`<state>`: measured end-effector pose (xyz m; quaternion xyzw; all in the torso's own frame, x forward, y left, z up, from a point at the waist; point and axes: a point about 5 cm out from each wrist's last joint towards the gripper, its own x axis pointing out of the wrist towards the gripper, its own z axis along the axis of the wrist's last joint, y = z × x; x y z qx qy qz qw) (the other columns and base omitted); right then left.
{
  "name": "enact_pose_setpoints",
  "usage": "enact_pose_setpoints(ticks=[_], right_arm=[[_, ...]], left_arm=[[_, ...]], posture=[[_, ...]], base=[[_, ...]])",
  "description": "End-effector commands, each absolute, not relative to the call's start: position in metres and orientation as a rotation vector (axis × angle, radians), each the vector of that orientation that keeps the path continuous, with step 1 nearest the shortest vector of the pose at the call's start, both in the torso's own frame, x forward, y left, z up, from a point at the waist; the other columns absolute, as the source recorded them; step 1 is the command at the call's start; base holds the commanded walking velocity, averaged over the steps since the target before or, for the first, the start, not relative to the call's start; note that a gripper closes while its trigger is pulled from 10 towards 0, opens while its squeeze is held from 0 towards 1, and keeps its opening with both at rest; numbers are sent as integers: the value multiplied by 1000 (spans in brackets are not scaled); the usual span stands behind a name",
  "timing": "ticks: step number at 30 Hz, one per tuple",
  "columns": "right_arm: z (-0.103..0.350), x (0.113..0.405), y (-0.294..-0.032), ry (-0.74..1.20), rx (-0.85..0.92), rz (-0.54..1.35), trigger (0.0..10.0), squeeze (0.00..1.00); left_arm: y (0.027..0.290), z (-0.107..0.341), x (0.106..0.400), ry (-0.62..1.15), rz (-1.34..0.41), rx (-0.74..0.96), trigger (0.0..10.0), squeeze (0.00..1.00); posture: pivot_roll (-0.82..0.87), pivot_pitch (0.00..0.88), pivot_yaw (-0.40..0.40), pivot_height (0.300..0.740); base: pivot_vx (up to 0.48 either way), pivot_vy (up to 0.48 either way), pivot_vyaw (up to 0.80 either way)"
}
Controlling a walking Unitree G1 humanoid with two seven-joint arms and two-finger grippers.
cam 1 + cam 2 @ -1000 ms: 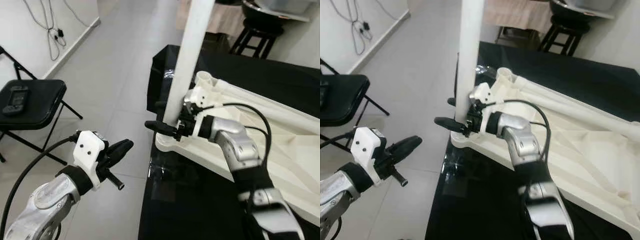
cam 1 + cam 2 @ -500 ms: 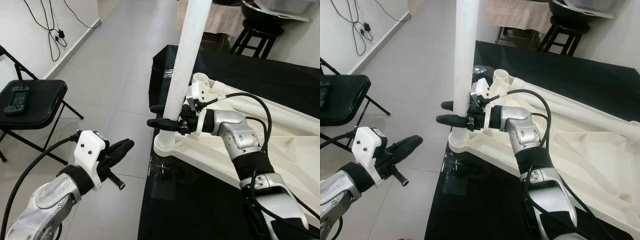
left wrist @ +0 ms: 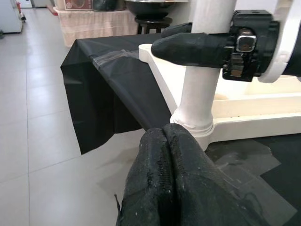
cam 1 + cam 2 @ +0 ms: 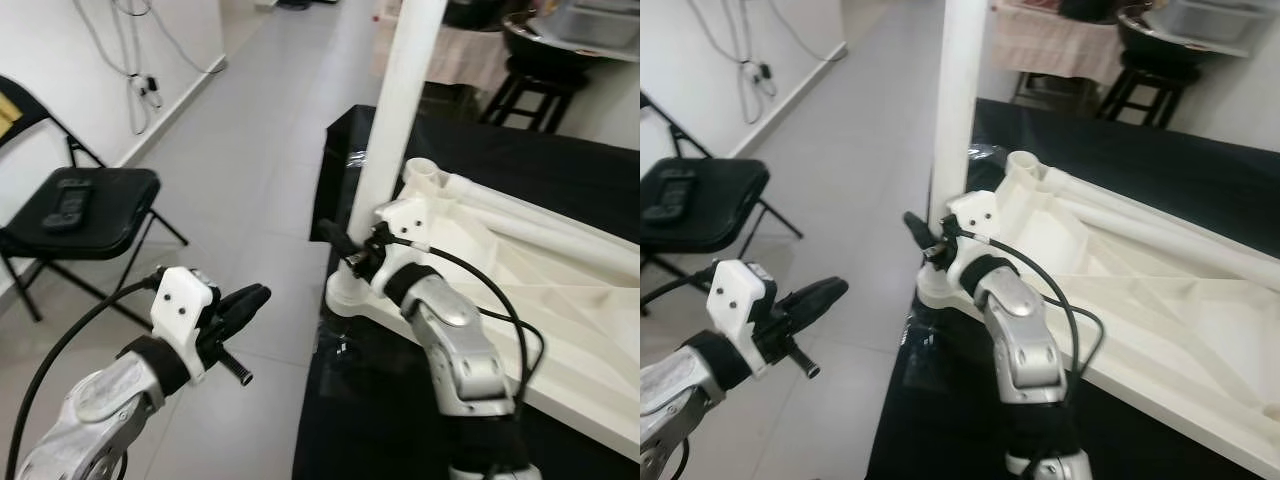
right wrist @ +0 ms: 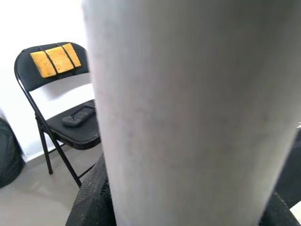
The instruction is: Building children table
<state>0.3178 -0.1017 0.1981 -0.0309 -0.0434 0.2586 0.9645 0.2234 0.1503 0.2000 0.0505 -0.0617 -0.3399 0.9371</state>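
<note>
The right claw point(image 4: 345, 250) pinches the white table leg point(image 4: 398, 120), which stands upright in a corner socket of the upturned tabletop point(image 4: 520, 290) on the black worktop point(image 4: 370, 420); the leg's top is cut off. The left claw point(image 4: 240, 300), pressed together, hovers over the floor.

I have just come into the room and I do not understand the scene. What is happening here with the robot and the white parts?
The robot is assembling a small white table. The tabletop lies upside down on a black-covered surface. The right gripper is closed around an upright white leg, holding it in the corner socket of the tabletop. The left gripper is shut and holds nothing, hovering above the floor beside the table. A black folding chair stands at the left.
</note>
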Motion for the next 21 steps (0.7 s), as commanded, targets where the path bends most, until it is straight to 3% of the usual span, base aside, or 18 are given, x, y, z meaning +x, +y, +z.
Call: enact_pose_setpoints(ticks=[1,5,6,7,8,14,15,16,21], right_arm=[[160,321,-115,121,-109,472,0,0],[163,328,-111,125,-107,482,0,0],[167,332,-110,112,-83,491,10000,0],[167,332,-110,112,-83,491,10000,0],[171,336,-110,102,-64,496,10000,1000],[216,331,-86,-66,-63,832,10000,1000],[220,330,-86,-94,-83,885,10000,137],[225,330,-86,-112,-110,994,10000,0],[233,334,-87,-127,-223,1228,10000,0]], left_arm=[[149,199,224,-124,-714,110,10000,0],[149,199,223,-127,-708,111,10000,0],[150,199,223,-126,-707,113,10000,0],[150,199,223,-126,-707,113,10000,0],[150,200,223,-125,-706,115,10000,0],[146,200,224,-129,-721,111,10000,0],[146,200,224,-128,-722,110,10000,0],[145,200,224,-129,-723,109,10000,0],[143,200,224,-131,-724,106,10000,0]], posture=[[28,171,-116,740],[35,172,-113,740],[34,170,-106,740],[34,170,-106,740],[34,170,-106,740],[35,169,-104,740],[35,169,-104,740],[38,169,-109,740],[49,171,-115,740]], base=[[0,0,0],[0,0,0],[0,0,0],[0,0,0],[0,0,0],[0,0,0],[0,0,0],[0,0,0],[0,0,0]])
